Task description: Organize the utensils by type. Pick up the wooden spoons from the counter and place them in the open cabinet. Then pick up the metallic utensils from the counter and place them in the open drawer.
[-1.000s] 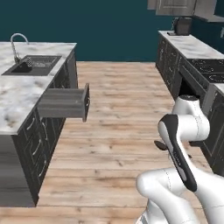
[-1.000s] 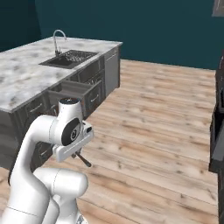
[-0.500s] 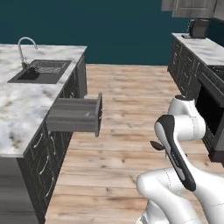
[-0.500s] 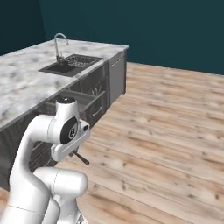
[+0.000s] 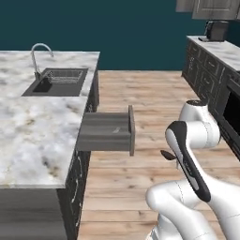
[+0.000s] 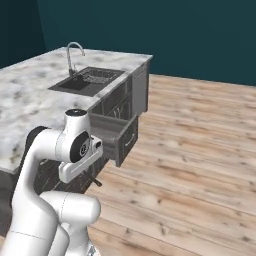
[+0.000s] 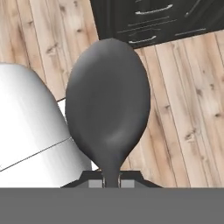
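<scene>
- Gripper (image 7: 111, 180) is pinched narrow on the thin neck of a dark grey utensil (image 7: 108, 105). The neck sits clamped between the two fingertips (image 7: 95, 183).
- In the hand view the held piece has a smooth oval bowl, spoon-shaped with no tines visible, and the bowl points away from the hand.
- The utensil is held low in the air over the wood floor (image 7: 183, 113), tucked close beside the arm's own white links.
- From the left base view, the utensil's dark end (image 5: 167, 154) pokes out left of the folded arm. It is level with the drawer front but well apart from it, across a strip of floor.
- From the right base view, a small dark tip (image 6: 95, 182) shows under the wrist. I can't make out any detail of it there.
- The drawer (image 5: 105, 131) is pulled open from the side of the island, and its flat dark inside is visible from above. In the right base view the drawer (image 6: 114, 131) is just beyond the arm's wrist.
- The counter (image 5: 33, 136) is a marble slab on the island. A sink (image 5: 58, 80) and faucet (image 5: 40, 52) are at its far end.
- A second counter run (image 5: 220, 50) stands along the right side of the room, with dark fronts below it.
- In the hand view, dark cabinet fronts with silver handles (image 7: 162, 17) are beyond the utensil's bowl.
</scene>
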